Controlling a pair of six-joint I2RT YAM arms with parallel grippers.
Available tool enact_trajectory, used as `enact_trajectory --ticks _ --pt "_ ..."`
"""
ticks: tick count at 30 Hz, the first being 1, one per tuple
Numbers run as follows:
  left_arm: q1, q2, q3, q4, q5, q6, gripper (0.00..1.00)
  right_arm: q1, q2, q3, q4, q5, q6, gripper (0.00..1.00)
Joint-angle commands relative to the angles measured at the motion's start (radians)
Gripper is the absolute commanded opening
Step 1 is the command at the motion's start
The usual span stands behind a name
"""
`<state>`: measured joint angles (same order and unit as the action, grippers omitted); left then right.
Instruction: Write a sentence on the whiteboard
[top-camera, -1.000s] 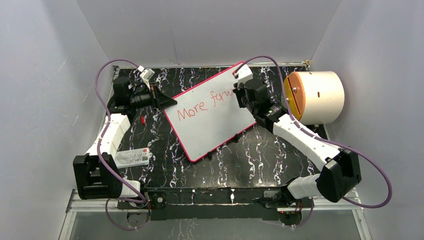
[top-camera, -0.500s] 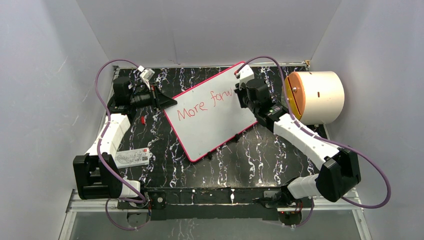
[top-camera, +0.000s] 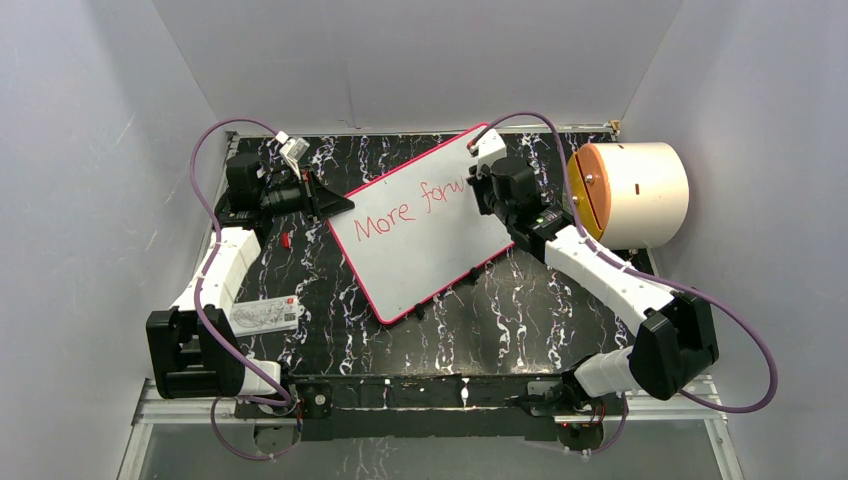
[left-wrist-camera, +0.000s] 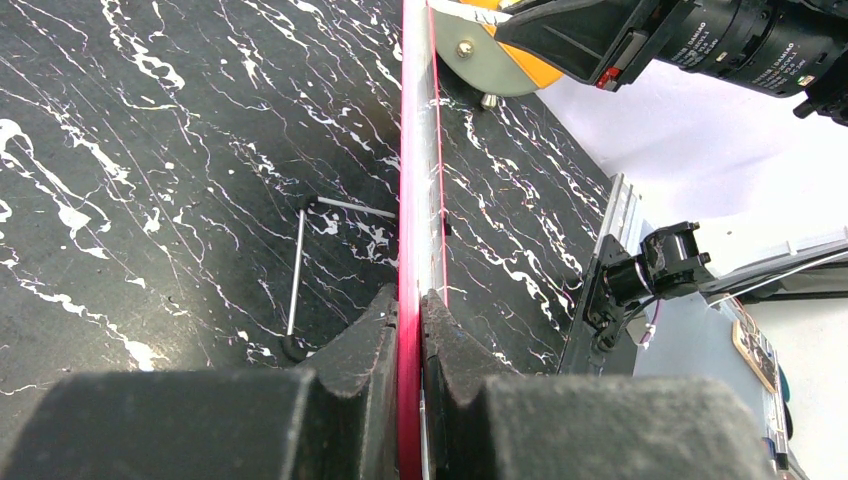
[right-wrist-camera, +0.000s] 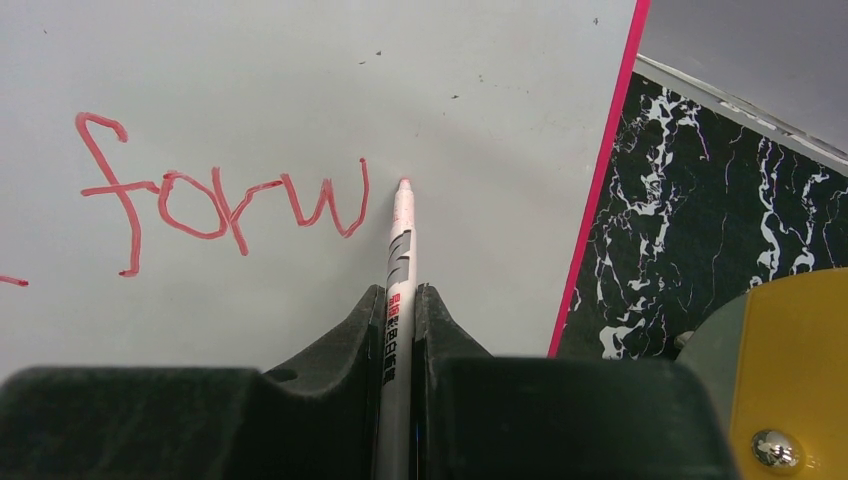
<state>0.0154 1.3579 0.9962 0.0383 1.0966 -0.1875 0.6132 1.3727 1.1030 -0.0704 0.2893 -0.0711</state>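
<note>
Grey walls, black marbled tabletop

The whiteboard is a large flat white rectangle with rounded corners and a thin red-pink rim. It sits askew on the black, white-veined tabletop, its long sides running from lower left up toward the back right. From the left wrist view it shows edge-on, as a narrow red line. The sentence is unfinished: red handwritten letters reading "More forw" slant upward across the board's upper part, while the lower part is plain white.
</note>
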Motion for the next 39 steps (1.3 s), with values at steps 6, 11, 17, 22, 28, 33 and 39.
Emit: enact_trajectory --ticks 6,11,17,22,28,33,39 --pt "-0.036 0.043 -0.036 -0.126 -0.059 0.069 0.0 -0.004 -0.011 0.017 0.096 -0.063 -0.004 0.0" --pt "-0.037 0.041 -0.037 -0.126 -0.061 0.069 0.0 -0.004 -0.012 0.017 0.073 -0.079 -0.002 0.0" --pt "-0.037 0.043 -0.037 -0.126 -0.063 0.068 0.0 -0.004 -0.019 0.007 0.012 -0.097 0.005 0.0" --pt "-0.037 0.043 -0.037 -0.126 -0.062 0.067 0.0 -0.005 -0.03 -0.008 -0.022 -0.103 0.009 0.0" --pt "-0.036 0.043 -0.038 -0.126 -0.062 0.068 0.0 -0.005 -0.032 -0.02 -0.048 -0.099 0.01 0.0" --pt "-0.037 0.043 -0.037 -0.126 -0.062 0.068 0.0 -0.005 -0.029 -0.025 -0.052 -0.09 0.005 0.0" --pt "-0.037 0.043 -0.038 -0.126 -0.06 0.069 0.0 -0.005 -0.022 -0.019 -0.049 -0.046 -0.001 0.0"
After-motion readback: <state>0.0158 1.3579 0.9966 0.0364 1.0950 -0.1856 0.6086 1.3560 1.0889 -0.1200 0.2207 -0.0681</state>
